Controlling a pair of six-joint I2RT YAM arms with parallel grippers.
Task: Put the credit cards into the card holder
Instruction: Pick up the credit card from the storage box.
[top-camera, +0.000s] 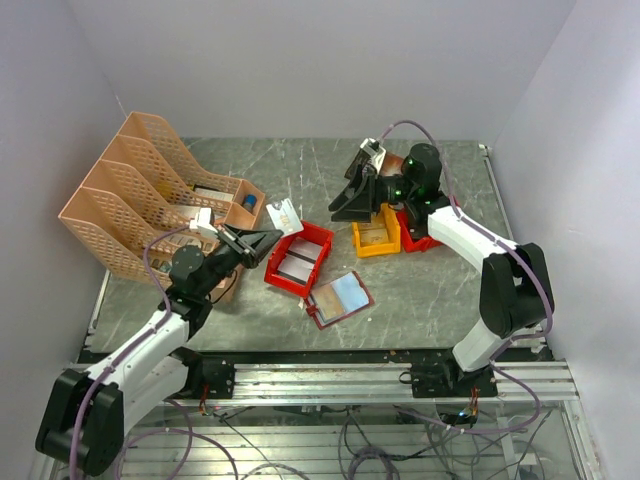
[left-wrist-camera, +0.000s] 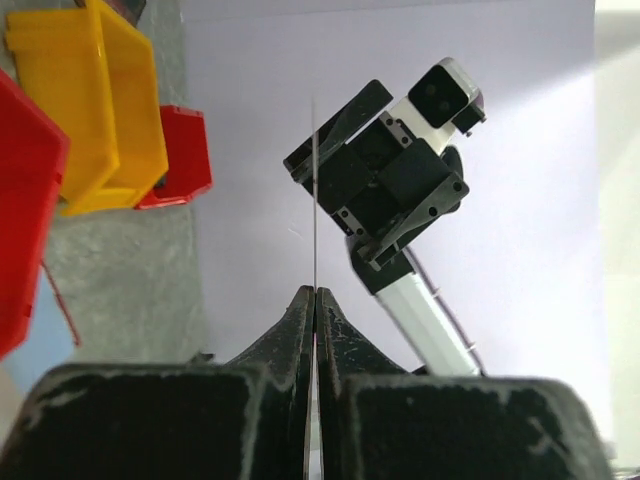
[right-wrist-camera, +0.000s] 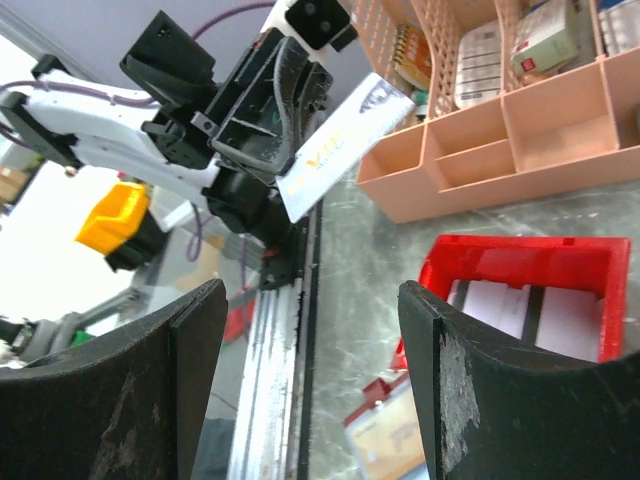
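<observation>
**A:** What does your left gripper hold at this moment?

**B:** Your left gripper is clenched on one credit card. The card is pale with printed marks. It stands in the air above the surface, near the far left corner of the red bin. In your left wrist view you see the card only as a thin edge that rises from between the two closed fingers.

**A:** And the right gripper?

**B:** Your right gripper is released. Its fingers stand wide apart and nothing is between them. It hangs over the surface, beside the yellow bin, and it looks toward the held card.

**A:** Where is the card holder?

**B:** The card holder lies open on the surface, just in front of the red bin and between your two arms. Its pale bluish inside faces up. Both grippers are well apart from it.

**A:** Do you see more cards?

**B:** Yes. The other cards, white with dark stripes, lie flat inside the red bin. A peach organizer stands to the left.
</observation>
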